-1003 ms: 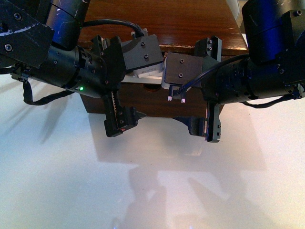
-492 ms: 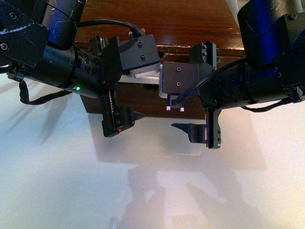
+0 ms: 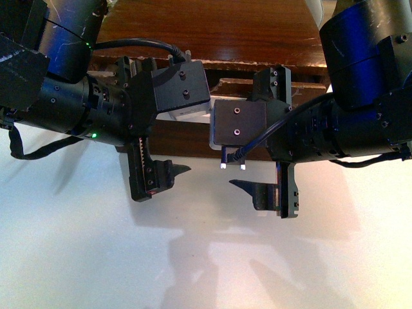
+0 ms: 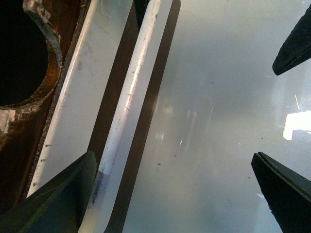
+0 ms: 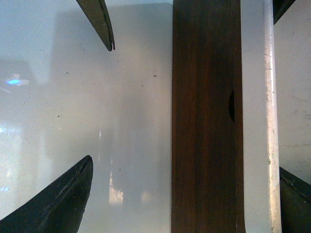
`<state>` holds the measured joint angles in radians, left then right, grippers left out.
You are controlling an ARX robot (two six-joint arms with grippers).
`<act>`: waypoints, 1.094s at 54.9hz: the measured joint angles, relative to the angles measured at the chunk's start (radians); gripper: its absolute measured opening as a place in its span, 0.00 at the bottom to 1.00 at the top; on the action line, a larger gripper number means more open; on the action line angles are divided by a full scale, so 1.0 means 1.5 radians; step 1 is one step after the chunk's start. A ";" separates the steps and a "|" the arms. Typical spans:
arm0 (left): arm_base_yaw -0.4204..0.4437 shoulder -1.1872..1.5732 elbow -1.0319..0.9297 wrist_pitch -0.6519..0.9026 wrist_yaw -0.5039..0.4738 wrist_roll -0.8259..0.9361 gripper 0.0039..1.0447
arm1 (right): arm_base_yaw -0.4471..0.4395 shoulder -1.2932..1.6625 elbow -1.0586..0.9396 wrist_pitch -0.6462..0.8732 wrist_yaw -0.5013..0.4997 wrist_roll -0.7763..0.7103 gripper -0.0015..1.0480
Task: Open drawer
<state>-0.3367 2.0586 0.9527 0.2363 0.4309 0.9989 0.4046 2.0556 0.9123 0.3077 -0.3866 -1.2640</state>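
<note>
The drawer (image 3: 193, 138) is a dark-brown wooden front under a glossy wooden top, mostly hidden behind both arms in the front view. A narrow gap (image 3: 270, 82) shows along its top edge. Its long white bar handle (image 4: 129, 111) runs beside a whitish strip, beyond which is scuffed brown wood with a half-round notch (image 4: 24, 53). My left gripper (image 4: 175, 194) (image 3: 170, 119) is open, with the handle just inside one finger (image 4: 53, 199). My right gripper (image 5: 184, 194) (image 3: 248, 129) is open too. It straddles a dark wood strip (image 5: 204, 121) and the white handle (image 5: 268, 121), which runs close to one finger (image 5: 296, 199).
The wooden unit stands on a glossy white table (image 3: 206, 257), which stretches toward the near side. The two grippers sit close together, each one's fingertip showing in the other's wrist view. The cabinet top (image 3: 219, 32) overhangs behind the arms.
Both grippers have shifted toward the near side of the table. The gap along the drawer's top edge looks wider than before.
</note>
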 joint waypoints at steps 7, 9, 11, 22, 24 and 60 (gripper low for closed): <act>-0.002 -0.008 -0.021 0.013 0.000 0.000 0.92 | 0.009 -0.006 -0.017 0.014 0.004 0.007 0.92; -0.003 -0.011 -0.025 0.015 0.000 0.000 0.92 | 0.010 -0.008 -0.022 0.017 0.005 0.008 0.92; -0.003 -0.014 -0.032 0.017 0.001 0.000 0.92 | 0.013 -0.011 -0.028 0.019 0.006 0.010 0.92; -0.007 -0.033 -0.061 0.023 0.006 0.000 0.92 | 0.026 -0.026 -0.060 0.038 0.014 0.026 0.92; -0.008 -0.036 -0.067 0.025 0.006 0.001 0.92 | 0.028 -0.028 -0.064 0.039 0.014 0.027 0.92; -0.011 -0.079 -0.137 0.038 0.016 0.015 0.92 | 0.066 -0.058 -0.127 0.072 0.022 0.048 0.92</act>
<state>-0.3534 1.9408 0.7475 0.2932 0.4541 1.0214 0.5030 1.9686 0.7212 0.4160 -0.3542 -1.1927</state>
